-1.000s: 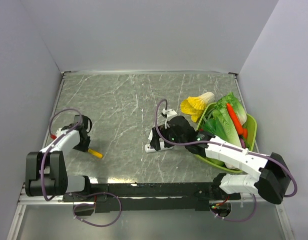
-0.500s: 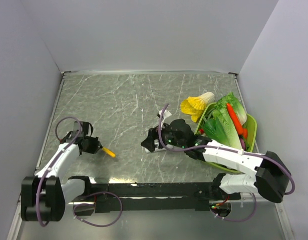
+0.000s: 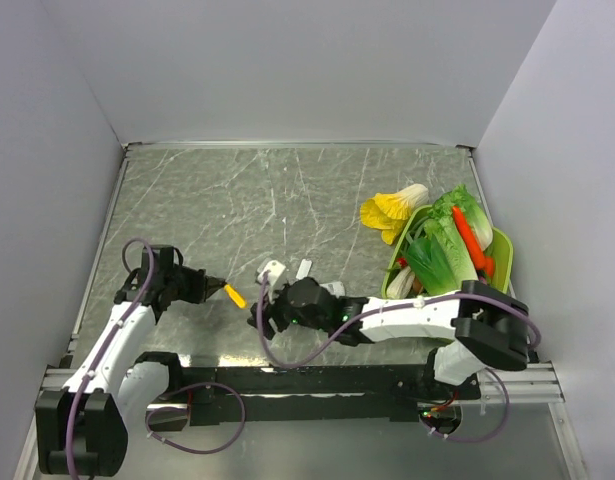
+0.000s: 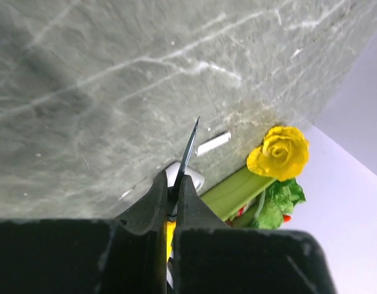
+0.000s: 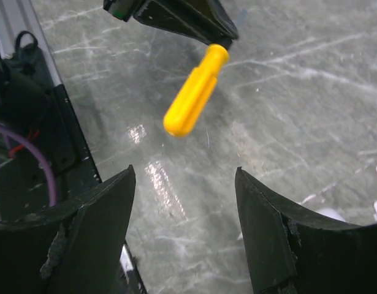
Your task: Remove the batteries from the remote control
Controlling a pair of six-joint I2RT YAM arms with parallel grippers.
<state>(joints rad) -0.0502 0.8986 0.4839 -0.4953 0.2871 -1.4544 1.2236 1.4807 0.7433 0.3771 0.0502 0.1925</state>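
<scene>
Right tool [image 3: 259, 318] moved left; remote control [image 3: 272, 270] seemingly beyond.

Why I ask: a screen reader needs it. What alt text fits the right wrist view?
A yellow tool is held at one end by the left gripper at top centre, above a grey marbled table. The right gripper stands open in the foreground, nothing between its jaws.
</scene>
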